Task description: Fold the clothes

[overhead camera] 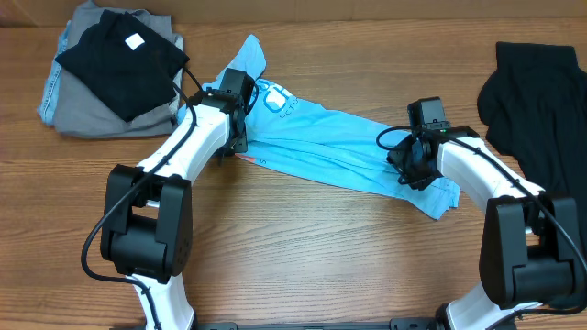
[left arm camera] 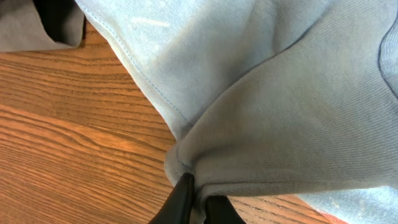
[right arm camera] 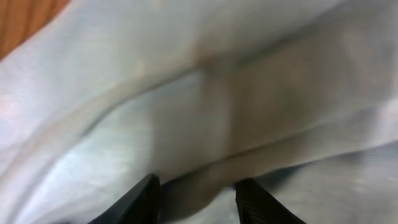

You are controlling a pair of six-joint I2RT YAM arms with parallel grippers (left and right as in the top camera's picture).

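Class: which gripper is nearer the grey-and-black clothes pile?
Left. The left gripper is just right of the pile; the right gripper is far across the blue T-shirt.

The overhead view looks straight down on the wooden table (overhead camera: 303, 238) from high above, the 2 arms (overhead camera: 197, 137) entering from the bottom edge. The left wrist view sits very near the T-shirt (left arm camera: 298, 93), facing down past its own fingertips (left arm camera: 180, 199) at the bottom edge — bare wood fills its lower left. The right wrist view is nearer still — blurred cloth fills nearly the whole frame. All 3 views share the T-shirt.
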